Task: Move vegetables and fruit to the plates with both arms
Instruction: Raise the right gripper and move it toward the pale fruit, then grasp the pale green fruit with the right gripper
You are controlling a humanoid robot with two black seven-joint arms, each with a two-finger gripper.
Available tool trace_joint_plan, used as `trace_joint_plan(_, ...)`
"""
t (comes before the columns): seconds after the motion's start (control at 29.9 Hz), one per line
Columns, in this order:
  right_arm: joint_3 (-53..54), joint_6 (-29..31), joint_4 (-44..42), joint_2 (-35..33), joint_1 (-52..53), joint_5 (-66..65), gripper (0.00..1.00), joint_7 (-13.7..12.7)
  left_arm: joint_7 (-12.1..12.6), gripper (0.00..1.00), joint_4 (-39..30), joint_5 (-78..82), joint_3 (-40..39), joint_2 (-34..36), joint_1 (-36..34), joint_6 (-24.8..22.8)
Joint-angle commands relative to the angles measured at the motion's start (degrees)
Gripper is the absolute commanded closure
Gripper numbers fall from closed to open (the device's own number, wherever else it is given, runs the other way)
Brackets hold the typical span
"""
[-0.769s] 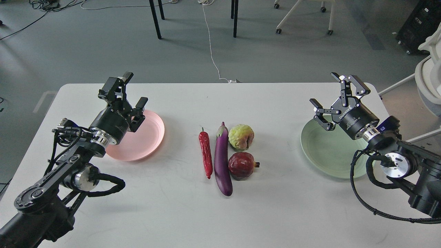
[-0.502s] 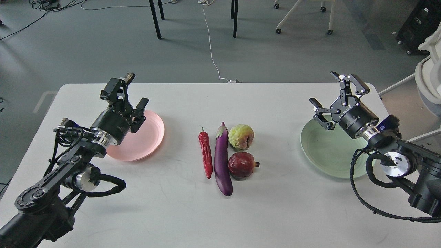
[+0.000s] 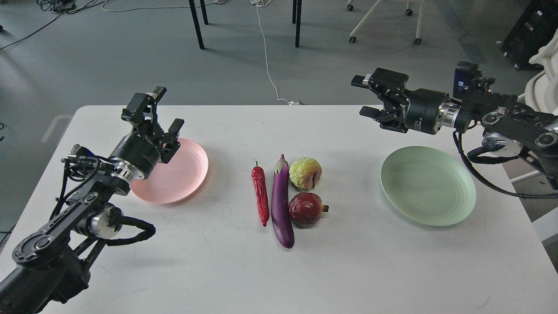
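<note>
A red chili pepper [image 3: 260, 195], a purple eggplant [image 3: 281, 203], a lumpy yellow-green fruit [image 3: 305, 172] and a dark red pomegranate [image 3: 306, 209] lie together at the table's middle. A pink plate [image 3: 181, 174] sits at the left, a pale green plate [image 3: 428, 185] at the right. My left gripper [image 3: 159, 111] is open and empty over the pink plate's far left rim. My right gripper [image 3: 364, 97] is open and empty, held high and level, pointing left, above the table's far edge beyond the green plate.
The white table [image 3: 218, 270] fills most of the view. On the grey floor beyond it are black table legs [image 3: 196, 24], a white cable [image 3: 267, 56], a wheeled chair base [image 3: 383, 22] and a black cabinet [image 3: 529, 32] at the far right.
</note>
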Motion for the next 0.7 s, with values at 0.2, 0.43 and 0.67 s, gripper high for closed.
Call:
trace_joint_plan(0.2,-15.5,-5.1,-2.6,15.9,9.4,-27.6,0.01,0.0,0.2,0.02,-2.1,0.3,0.6,0.3,0.0,0.3)
trace_joint_plan(0.43,-31.3,-17.9,-7.7,25.7,9.3,-30.4,0.01,0.0,0.3,0.02,-2.7,0.3,0.6,0.7,0.2,0.3)
trace_joint_plan(0.67,-31.9,-18.4,-7.5,27.2,8.8,-30.2,0.05,0.0,0.3,0.02,-3.2,0.3,0.6,1.1,0.4,0.3)
